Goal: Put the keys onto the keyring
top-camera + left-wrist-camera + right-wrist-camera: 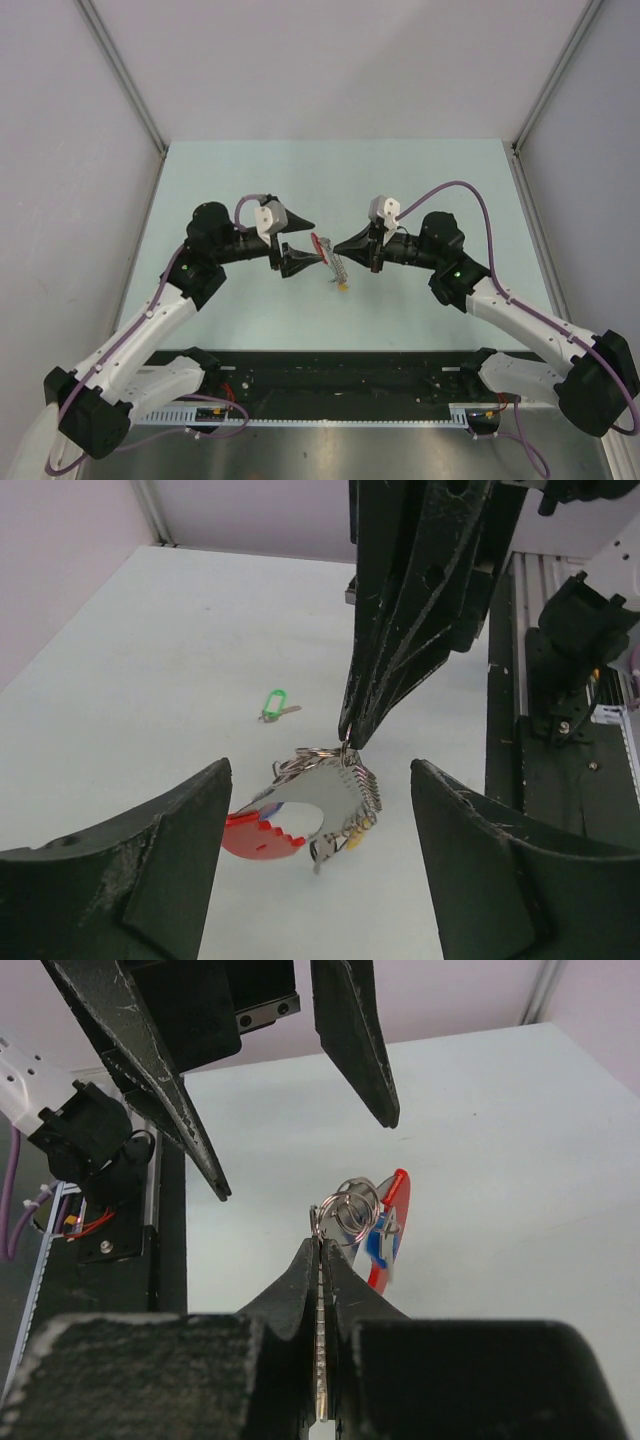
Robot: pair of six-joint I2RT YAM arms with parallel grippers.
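On the left of the pale worktop, the left pincer: gapes wide, grips nothing, brackets the keyring with one black finger on either side, neither touching the metal. At centre, between the two arms, the keyring itself: dangles as a bunch from the tip of the other arm's tool, silvery coils uppermost, red segment curving down on the side nearer the left arm, yellow tags at the lower edge; the lowest part hangs well clear of the surface. Pressed against the red segment, the blue key; unclear whether threaded on the loop. Well apart from the bunch, the green key: lies flat and alone on the worktop, clear of both arms. On the right, the right pincer: clamps fully closed on the thin wire of the keyring's coils, pinched between the two fingertips, with the coils just past the tips.
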